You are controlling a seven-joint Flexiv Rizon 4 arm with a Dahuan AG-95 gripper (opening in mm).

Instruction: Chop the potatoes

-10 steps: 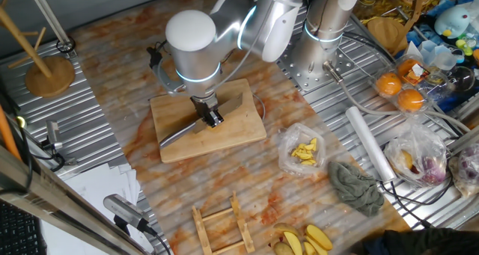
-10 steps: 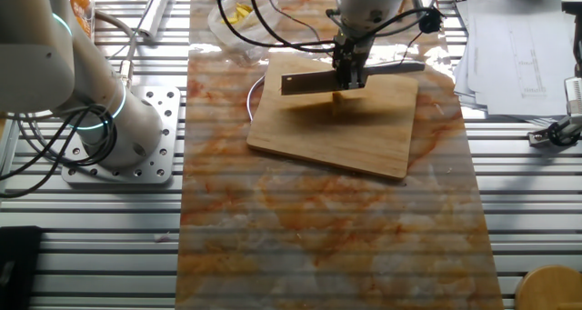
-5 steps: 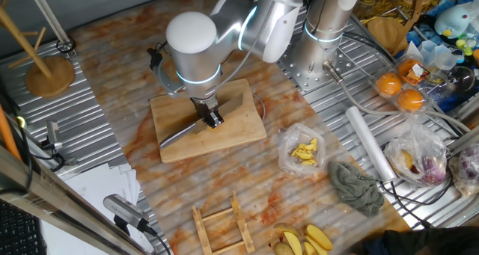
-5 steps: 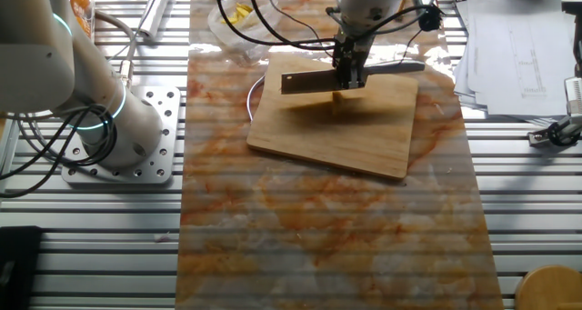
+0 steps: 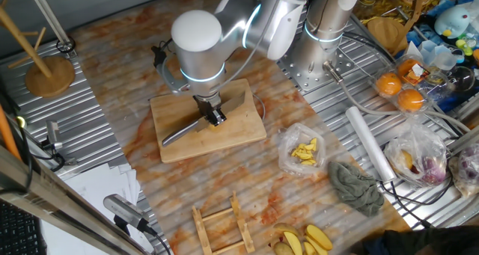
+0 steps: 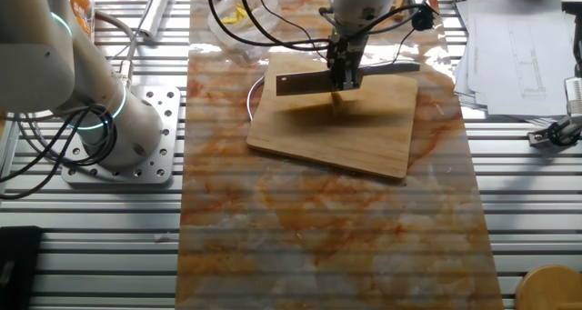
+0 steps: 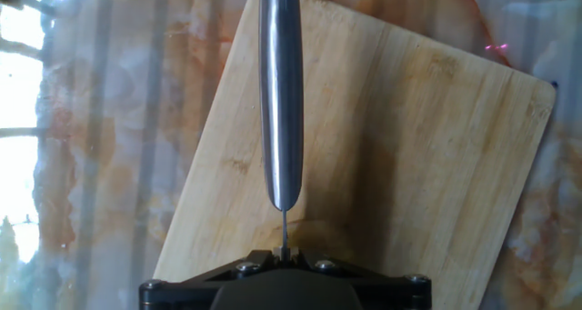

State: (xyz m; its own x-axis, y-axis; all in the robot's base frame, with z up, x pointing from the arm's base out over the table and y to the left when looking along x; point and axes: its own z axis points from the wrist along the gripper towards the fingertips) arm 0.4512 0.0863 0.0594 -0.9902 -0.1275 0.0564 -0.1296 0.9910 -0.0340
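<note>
My gripper [image 5: 215, 119] is shut on a steel knife [image 5: 183, 130] and holds it over the wooden cutting board [image 5: 239, 131]. In the other fixed view the gripper [image 6: 343, 78] holds the blade [image 6: 303, 83] level just above the board [image 6: 327, 133]. A small pale-yellow potato piece [image 6: 338, 95] shows on the board right under the gripper. In the hand view the knife's handle [image 7: 280, 92] runs straight ahead from the gripper [image 7: 284, 254] over the board [image 7: 427, 137]. The potato is hidden there.
A clear bag of bright yellow pieces [image 5: 303, 152], a grey cloth [image 5: 358, 186], yellow wedges [image 5: 303, 240] and a wooden rack [image 5: 224, 225] lie near the board. Oranges [image 5: 400, 90] and bags are at the right. A second arm's base [image 6: 118, 128] stands at the left.
The gripper with the knife has shifted a few pixels across the board. Nothing else moved.
</note>
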